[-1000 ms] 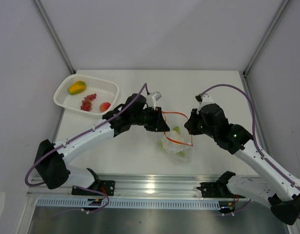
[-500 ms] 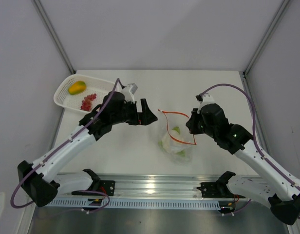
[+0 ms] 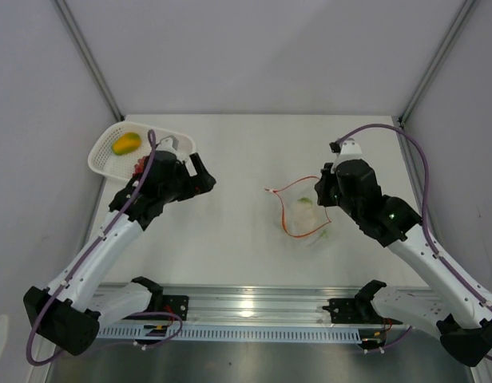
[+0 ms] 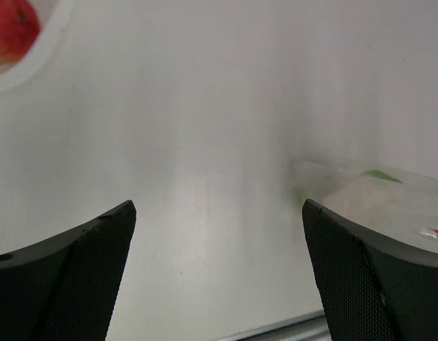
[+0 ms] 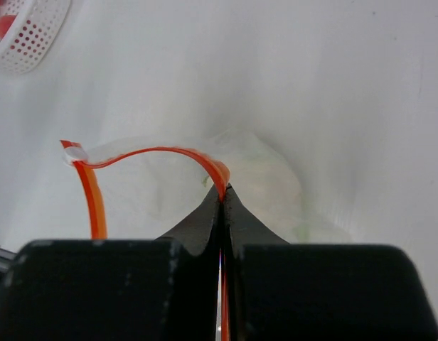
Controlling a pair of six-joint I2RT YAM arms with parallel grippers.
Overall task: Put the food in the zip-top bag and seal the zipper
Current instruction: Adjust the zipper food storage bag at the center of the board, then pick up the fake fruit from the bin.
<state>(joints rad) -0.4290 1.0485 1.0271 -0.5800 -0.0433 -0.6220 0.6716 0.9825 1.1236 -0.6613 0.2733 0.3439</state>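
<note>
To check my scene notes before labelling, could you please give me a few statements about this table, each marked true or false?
1. The right gripper has its fingers shut on the thin red-orange zipper strip of the small clear plastic bag. True.
2. The left gripper holds the yellow-orange toy mango. False: its fingers are open and empty; the mango lies in the white plastic mesh basket.
3. White-and-green toy vegetable pieces lie inside the bag. True.
4. The bag's mouth is sealed. False: the strip gapes in an open loop.
</note>
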